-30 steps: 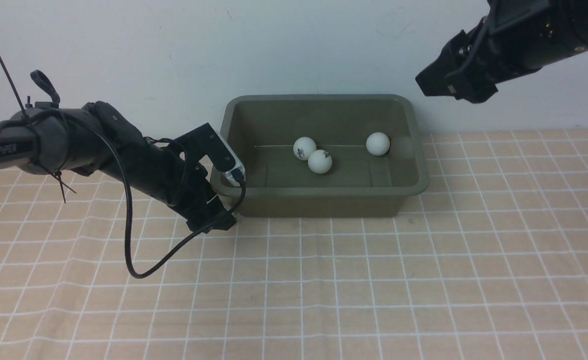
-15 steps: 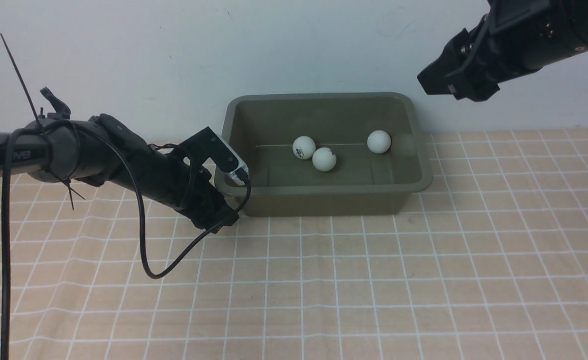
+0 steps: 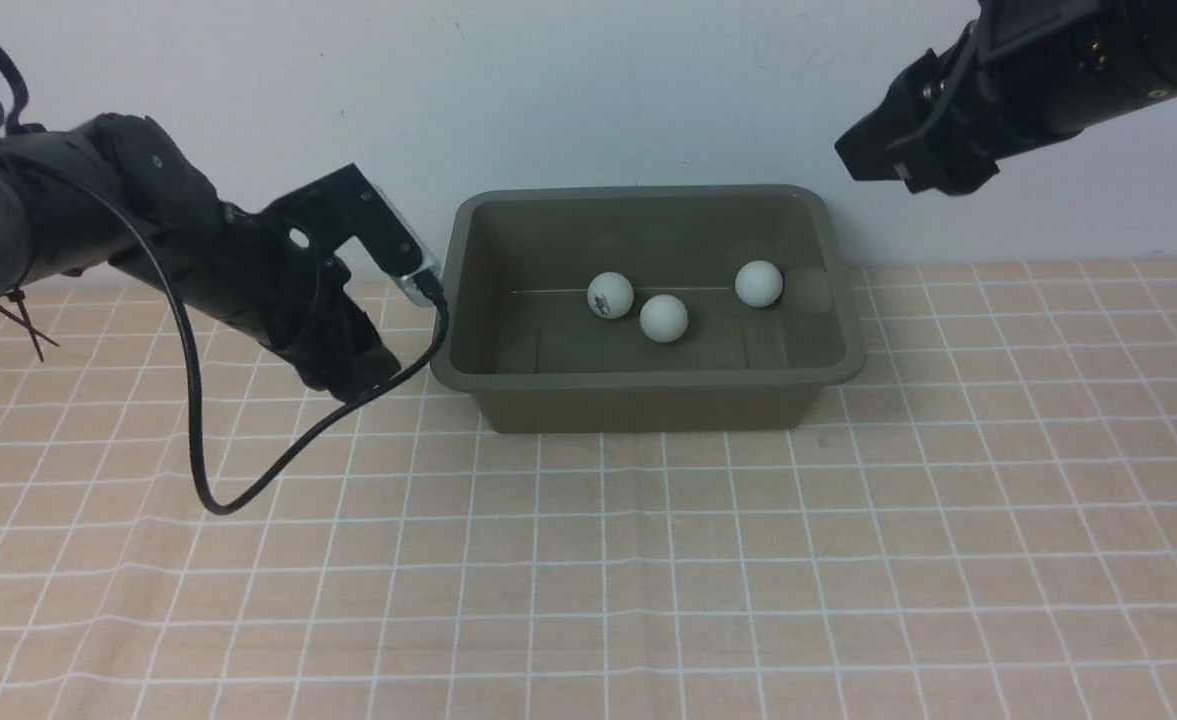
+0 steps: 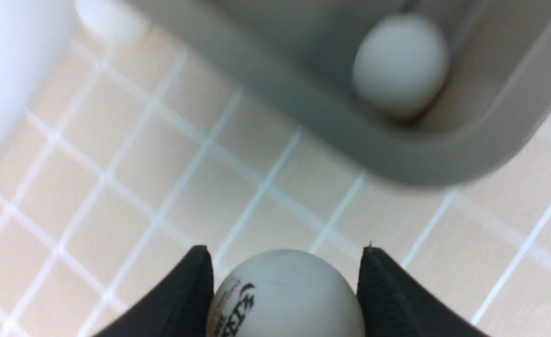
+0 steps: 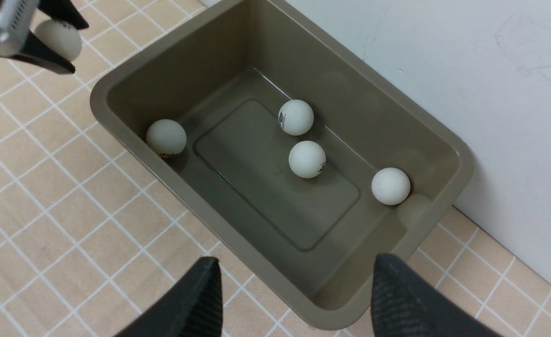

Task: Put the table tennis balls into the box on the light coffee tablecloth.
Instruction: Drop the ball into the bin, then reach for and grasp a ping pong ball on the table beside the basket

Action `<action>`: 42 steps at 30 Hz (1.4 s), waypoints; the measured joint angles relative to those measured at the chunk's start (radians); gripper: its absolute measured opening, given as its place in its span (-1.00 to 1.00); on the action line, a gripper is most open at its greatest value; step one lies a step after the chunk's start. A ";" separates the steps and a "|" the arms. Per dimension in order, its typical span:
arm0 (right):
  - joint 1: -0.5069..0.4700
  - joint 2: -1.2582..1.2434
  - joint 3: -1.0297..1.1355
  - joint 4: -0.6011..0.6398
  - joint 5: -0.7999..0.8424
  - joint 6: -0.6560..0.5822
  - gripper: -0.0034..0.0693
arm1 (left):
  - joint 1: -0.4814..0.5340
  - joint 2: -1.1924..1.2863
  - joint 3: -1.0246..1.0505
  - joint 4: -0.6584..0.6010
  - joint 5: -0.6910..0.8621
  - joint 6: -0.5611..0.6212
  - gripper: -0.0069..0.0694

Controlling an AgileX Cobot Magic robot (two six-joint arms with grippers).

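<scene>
My left gripper (image 4: 284, 251) is shut on a white table tennis ball (image 4: 284, 295) with a dark logo, held above the light coffee tablecloth (image 3: 648, 560) just off the left end of the olive-green box (image 3: 648, 400). In the front view the left gripper (image 3: 353, 375) hides that ball. The right wrist view shows several balls lying in the box (image 5: 116, 89), among them one by the left wall (image 5: 166, 137) and two mid-floor (image 5: 296, 117) (image 5: 307, 159). My right gripper (image 5: 296, 274) hangs open and empty, high over the box's right end (image 3: 863, 160).
A white wall (image 3: 588, 90) rises directly behind the box. The checked cloth stretches in front of and to both sides of the box. My left arm's black cable (image 3: 208, 480) loops down to the cloth at the left.
My left gripper closed on a ball beside the box's front-left corner and lifted it up and to the left. One ball in the box rolled slightly right. The right arm barely moved.
</scene>
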 joint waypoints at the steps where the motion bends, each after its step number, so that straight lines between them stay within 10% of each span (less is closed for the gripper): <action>1: 0.000 0.000 0.000 0.000 -0.001 0.000 0.19 | -0.005 -0.001 0.000 -0.058 -0.002 0.054 0.02; 15: 0.000 0.000 0.000 0.000 -0.005 0.000 0.19 | -0.064 0.161 -0.095 -0.838 -0.080 0.711 0.02; 24: 0.000 0.000 0.000 0.000 -0.008 0.000 0.19 | -0.065 0.173 -0.107 -0.904 -0.174 0.690 0.69; 42: 0.000 0.000 0.000 -0.005 0.016 0.002 0.19 | 0.061 0.114 -0.104 -0.916 -0.443 0.384 0.23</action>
